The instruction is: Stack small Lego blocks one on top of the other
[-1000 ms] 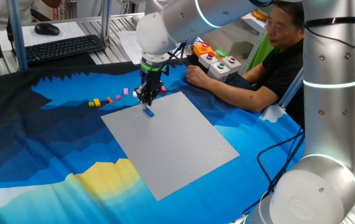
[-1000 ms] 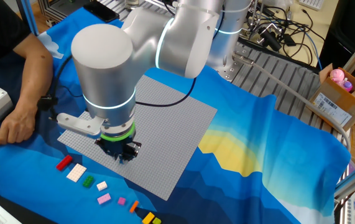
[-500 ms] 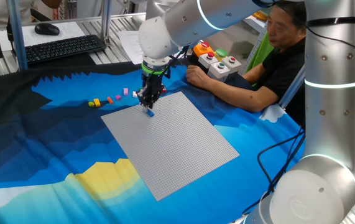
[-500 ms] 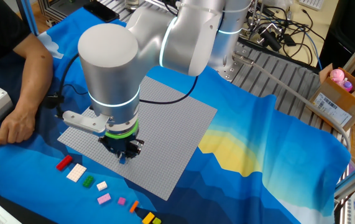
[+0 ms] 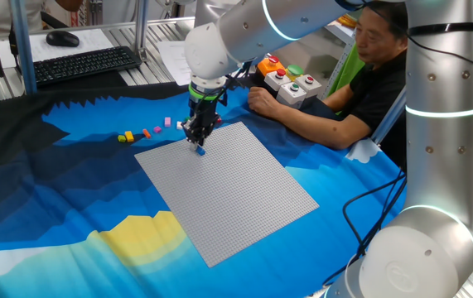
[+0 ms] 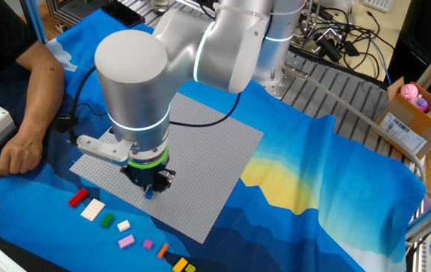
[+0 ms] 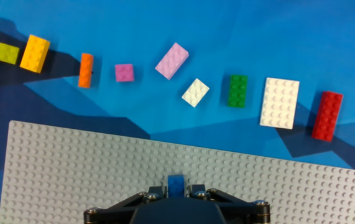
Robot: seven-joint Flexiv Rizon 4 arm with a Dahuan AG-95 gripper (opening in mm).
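Observation:
My gripper [image 7: 177,188] is shut on a small blue Lego block [image 7: 176,184] and holds it at the grey baseplate [image 7: 71,174] near its edge facing the loose blocks. The gripper [image 5: 198,142] and blue block [image 5: 200,150] also show in one fixed view, and the gripper shows in the other fixed view [image 6: 150,189]. On the blue cloth beyond the plate lies a row of loose blocks: lime [image 7: 7,53], yellow [image 7: 35,53], orange [image 7: 86,70], small pink [image 7: 124,73], larger pink [image 7: 171,61], small white [image 7: 195,93], green [image 7: 238,91], large white [image 7: 280,102] and red [image 7: 327,116].
A person's hand [image 6: 17,157] and forearm rest on the cloth beside the baseplate. A grey box with coloured buttons [image 5: 290,83] stands at the table's far side. A keyboard [image 5: 83,64] lies behind the cloth.
The gripper with the blue block shifted slightly along the baseplate between one second and half a second ago. It has stayed still since.

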